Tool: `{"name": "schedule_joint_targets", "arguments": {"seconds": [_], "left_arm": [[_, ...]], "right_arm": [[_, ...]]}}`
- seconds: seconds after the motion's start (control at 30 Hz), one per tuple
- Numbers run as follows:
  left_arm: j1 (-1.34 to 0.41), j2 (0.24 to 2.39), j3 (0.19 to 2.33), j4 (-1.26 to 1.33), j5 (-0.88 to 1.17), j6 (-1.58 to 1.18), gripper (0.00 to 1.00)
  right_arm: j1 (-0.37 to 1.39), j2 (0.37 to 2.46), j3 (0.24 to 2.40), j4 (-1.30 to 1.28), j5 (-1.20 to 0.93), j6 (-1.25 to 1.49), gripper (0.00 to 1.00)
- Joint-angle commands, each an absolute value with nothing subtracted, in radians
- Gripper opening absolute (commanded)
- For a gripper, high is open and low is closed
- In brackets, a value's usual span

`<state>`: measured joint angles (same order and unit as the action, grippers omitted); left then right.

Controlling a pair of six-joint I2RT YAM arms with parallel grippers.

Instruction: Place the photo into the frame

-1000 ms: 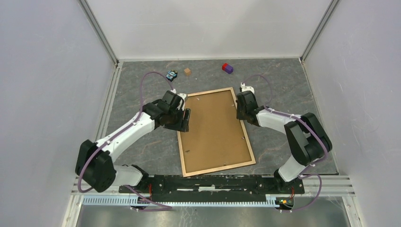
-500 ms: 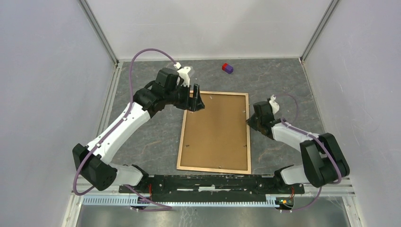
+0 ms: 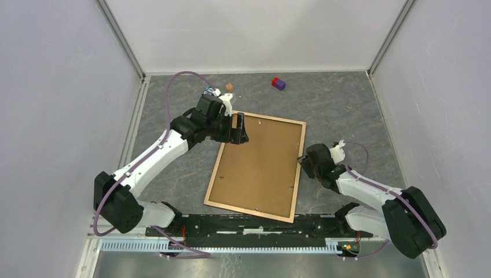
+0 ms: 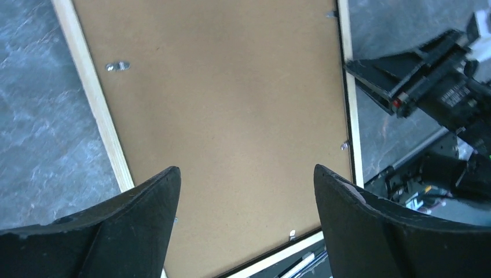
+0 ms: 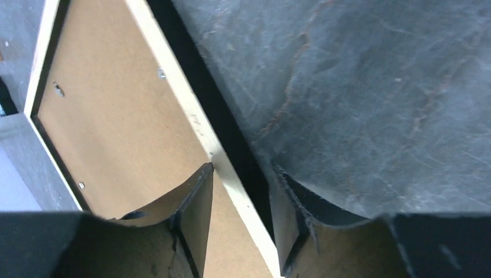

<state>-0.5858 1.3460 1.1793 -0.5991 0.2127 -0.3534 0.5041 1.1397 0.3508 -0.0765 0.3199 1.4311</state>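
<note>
Left jaws hang wide and empty over the frame (image 3: 219, 157); right jaws straddle its rail, grip unclear.

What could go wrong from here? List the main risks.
1. The right gripper straddles the right rail of the frame; pulling away sideways may drag or tip it.
2. The backing board fills the frame and no photo is in view, so inserting anything now would likely jam.
3. The left gripper hovers open over the board; lowering it could pin the board down.
</note>
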Motion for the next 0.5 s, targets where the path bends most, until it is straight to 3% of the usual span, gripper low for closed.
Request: {"name": "schedule_joint_targets", "arguments": {"seconds": [0.0, 0.07, 0.17, 0.27, 0.37, 0.47], "left_arm": [[-0.584, 1.332, 1.13, -0.621, 0.105, -0.572, 0.91], [-0.592, 1.309, 1.045, -0.627, 0.129, -0.711, 0.91], [-0.657, 1.237, 0.887, -0.603, 0.133, -0.934, 0.87], [-0.733, 1.139, 0.749, -0.595, 0.094, -1.197, 0.81], [-0.843, 1.034, 0.619, -0.589, 0.042, -1.495, 0.66], [-0.945, 1.031, 0.607, -0.636, -0.017, -1.645, 0.64]], "right_arm": [[0.547, 1.184, 0.376, -0.151, 0.356, 1.324, 0.54], [0.547, 1.2, 0.401, -0.102, 0.356, 1.192, 0.67], [0.547, 1.212, 0.451, -0.09, 0.371, 1.016, 0.74], [0.546, 1.199, 0.471, -0.065, 0.387, 0.897, 0.75], [0.546, 1.174, 0.499, -0.105, 0.447, 0.852, 0.73], [0.545, 1.139, 0.508, -0.131, 0.522, 0.829, 0.73]]}}
